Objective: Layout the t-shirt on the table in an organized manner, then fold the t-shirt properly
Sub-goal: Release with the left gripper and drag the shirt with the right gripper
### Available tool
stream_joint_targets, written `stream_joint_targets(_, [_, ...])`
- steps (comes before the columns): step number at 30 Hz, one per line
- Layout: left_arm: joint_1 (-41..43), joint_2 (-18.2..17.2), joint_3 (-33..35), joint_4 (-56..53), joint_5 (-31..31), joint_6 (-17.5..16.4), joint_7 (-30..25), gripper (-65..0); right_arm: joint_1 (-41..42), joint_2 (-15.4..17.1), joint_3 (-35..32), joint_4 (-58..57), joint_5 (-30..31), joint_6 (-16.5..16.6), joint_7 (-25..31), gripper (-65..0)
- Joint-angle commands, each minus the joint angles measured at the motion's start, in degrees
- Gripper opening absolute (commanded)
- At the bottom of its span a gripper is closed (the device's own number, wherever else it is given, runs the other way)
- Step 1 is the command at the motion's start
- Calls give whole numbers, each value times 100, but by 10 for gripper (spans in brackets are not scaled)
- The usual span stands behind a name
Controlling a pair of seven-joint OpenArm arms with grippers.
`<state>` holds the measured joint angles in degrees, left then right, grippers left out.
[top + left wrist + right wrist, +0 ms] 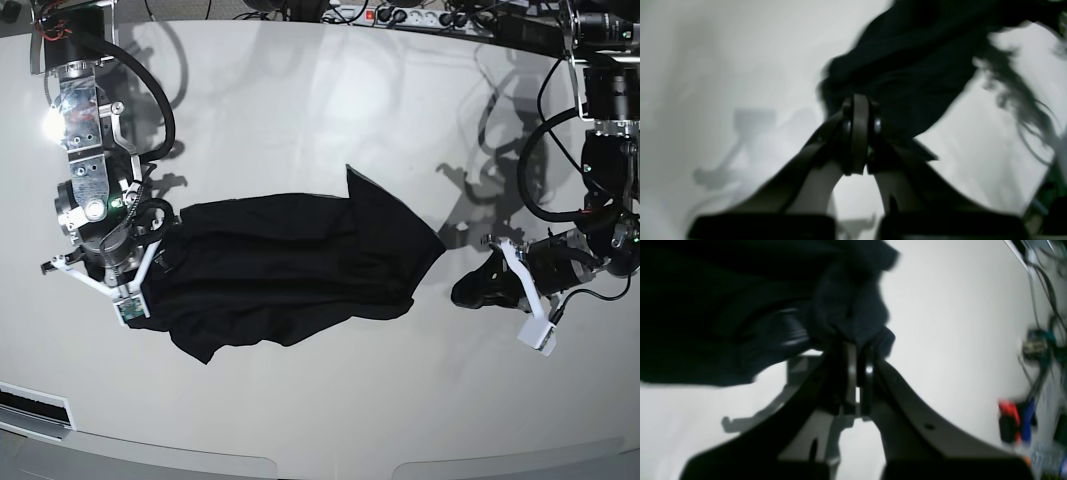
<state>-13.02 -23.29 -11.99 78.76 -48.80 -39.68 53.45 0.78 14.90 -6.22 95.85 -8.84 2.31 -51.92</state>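
The black t-shirt (290,260) lies bunched and creased across the middle of the white table (320,100). On the base view's left, my right gripper (150,250) is shut on one end of it. The right wrist view shows that gripper (857,346) with its jaws pinched on a wad of the t-shirt (723,306) above the table (957,323). On the base view's right, my left gripper (490,275) is shut and empty. In the left wrist view that gripper (860,100) is shut in front of the t-shirt (907,50), which trails up and right over the table (723,50).
Cables and a power strip (400,15) run along the table's far edge. More cables and red and blue items (1017,420) sit at the right of the right wrist view. The curved front edge (300,465) is close below the shirt.
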Motion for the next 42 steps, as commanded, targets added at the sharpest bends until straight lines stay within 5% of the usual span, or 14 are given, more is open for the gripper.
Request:
stream_joint_targets(1, [-105, -98, -46, 101, -306, -32, -37, -650, 111, 52, 28, 118, -48, -61, 52, -650])
stream_joint_targets(5, [-94, -101, -46, 101, -466, -32, 31, -650, 114, 87, 28, 138, -87, 9, -61, -402])
stream_joint_targets(11, [68, -179, -46, 98, -398, -32, 20, -650, 98, 409, 28, 1003, -98, -114, -26, -391])
stream_joint_targets(14, [240, -199, -46, 98, -396, -32, 20, -650, 59, 603, 26, 1410, 234, 240, -33, -391])
stream_joint_targets(16, [319, -199, -46, 94, -378, -32, 20, -650, 46, 619, 26, 1447, 975, 870, -11, -393])
stream_joint_targets(22, [424, -214, -48, 94, -372, -32, 20, -650, -254, 520, -24, 1445, 4404, 3757, 20, -400])
stream_joint_targets(24, [459, -221, -48, 94, -354, -32, 17, -650, -391, 378, -164, 1434, 4647, 3769, 22, -399])
stream_joint_targets(27, [474, -229, -48, 94, -317, -32, 15, -650, -404, 131, -629, 1325, 4131, 3769, 61, -387])
stream_joint_targets(30, [474, -229, -48, 94, -238, -32, 15, -650, -396, -42, -1255, 1064, 3104, 3748, 728, -260])
stream_joint_targets(32, [474, -229, -46, 94, -208, -32, 15, -650, -382, -133, -1679, 833, 2229, 3272, 1279, -211])
stream_joint_targets(36, [476, -260, -48, 94, -205, -32, -35, -650, -146, -170, -2343, 264, 1036, 2232, 1792, -212])
stream_joint_targets(42, [474, -260, -48, 94, -205, -32, -70, -650, 431, -188, -3005, -824, 629, 1932, 1926, -249])
